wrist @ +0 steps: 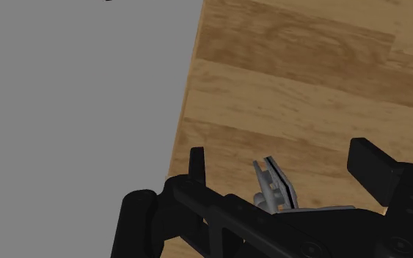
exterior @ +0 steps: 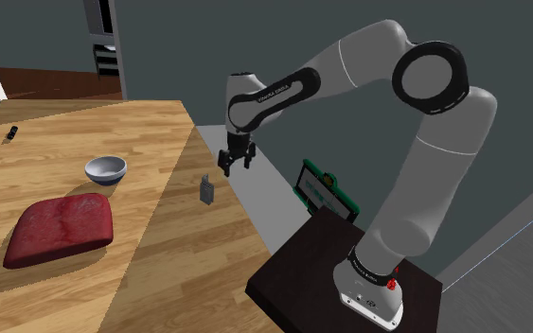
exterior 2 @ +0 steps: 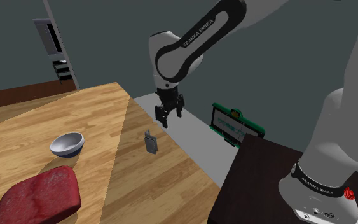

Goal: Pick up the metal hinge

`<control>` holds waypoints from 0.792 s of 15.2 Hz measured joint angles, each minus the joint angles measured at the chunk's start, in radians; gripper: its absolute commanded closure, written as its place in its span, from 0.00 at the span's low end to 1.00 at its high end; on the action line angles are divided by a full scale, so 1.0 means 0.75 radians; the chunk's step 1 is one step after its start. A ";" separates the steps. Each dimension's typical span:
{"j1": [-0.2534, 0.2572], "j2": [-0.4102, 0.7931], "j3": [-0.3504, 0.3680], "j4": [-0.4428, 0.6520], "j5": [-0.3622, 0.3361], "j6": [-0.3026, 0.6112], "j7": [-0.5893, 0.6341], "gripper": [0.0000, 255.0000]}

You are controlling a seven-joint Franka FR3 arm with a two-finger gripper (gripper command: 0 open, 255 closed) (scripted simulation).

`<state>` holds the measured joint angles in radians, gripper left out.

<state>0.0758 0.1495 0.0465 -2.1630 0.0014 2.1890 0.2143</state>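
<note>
- Shoulder view, far left: a small dark object [exterior: 11, 133] lies near the wooden table's [exterior: 160, 274] far corner, well apart from everything else.
- At 7 o'clock from the bowl [exterior: 105, 169], a red slab [exterior: 59, 230] lies flat; the two are near but not touching.
- The bowl is pale grey and upright, and you see its bare inner wall and its blue-grey outer wall.
- At 3 o'clock from the bowl, open wood runs to the grey hinge [exterior: 205, 189], which stands upright by itself near the table's long edge.
- That edge runs from 12 to 5 o'clock, with grey floor [exterior: 274, 203] beyond it.
- The gripper [exterior: 237, 167] hangs at the hinge's 1 o'clock, above it, fingers spread wide and holding nothing.
- In the wrist view the hinge [wrist: 274, 183] shows between the fingers [wrist: 197, 165], touching neither.
- Further right, a green-framed panel [exterior: 328, 190] leans at the dark stand's [exterior: 302, 274] 12 o'clock.
</note>
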 measured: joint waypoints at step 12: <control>0.055 0.617 -0.011 0.577 -0.082 0.074 0.067 0.00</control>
<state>0.1171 0.6126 0.0381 -1.7304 -0.0597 2.2446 0.2642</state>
